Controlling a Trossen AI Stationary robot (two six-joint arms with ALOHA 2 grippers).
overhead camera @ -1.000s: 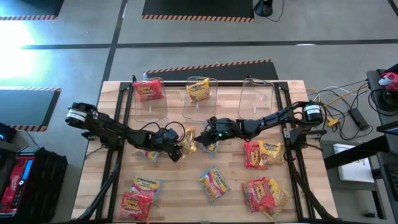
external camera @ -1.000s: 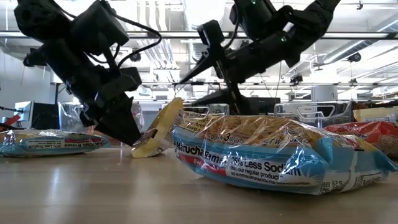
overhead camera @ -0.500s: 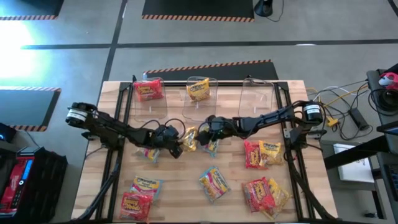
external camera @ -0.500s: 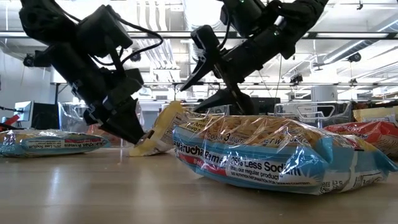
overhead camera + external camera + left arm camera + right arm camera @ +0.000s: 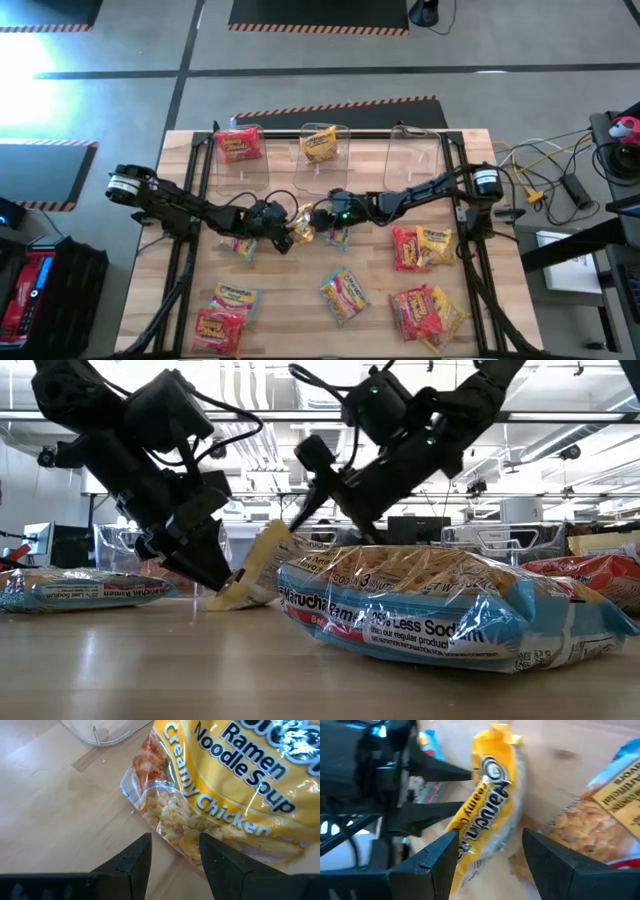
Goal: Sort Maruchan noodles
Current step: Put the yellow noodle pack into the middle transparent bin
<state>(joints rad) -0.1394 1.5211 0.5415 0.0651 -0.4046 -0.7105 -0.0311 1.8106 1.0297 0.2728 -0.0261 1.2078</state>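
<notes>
L gripper (image 5: 290, 232) mid-table, fingers part-closed, propping up yellow Creamy Chicken packet (image 5: 305, 221); packet tipped up on edge, one corner on table (image 5: 300, 300), per low view. R gripper (image 5: 322, 224) has come down over the last sec; fingers spread wide, now straddling the packet's upper end, not yet clamped — R wrist view shows yellow pack between its fingers (image 5: 440, 860). Blue-trimmed packet (image 5: 440, 610) lies just beside, untouched. Reads as L steadying the packet while R lines up. Next needs R to close before L moves away, else pack flops. Yellow bin (image 5: 322, 160) at far edge already holds one matching pack; red bin (image 5: 240, 160) one; third bin (image 5: 415, 160) looks bare. Most packets still loose on near half of table.
</notes>
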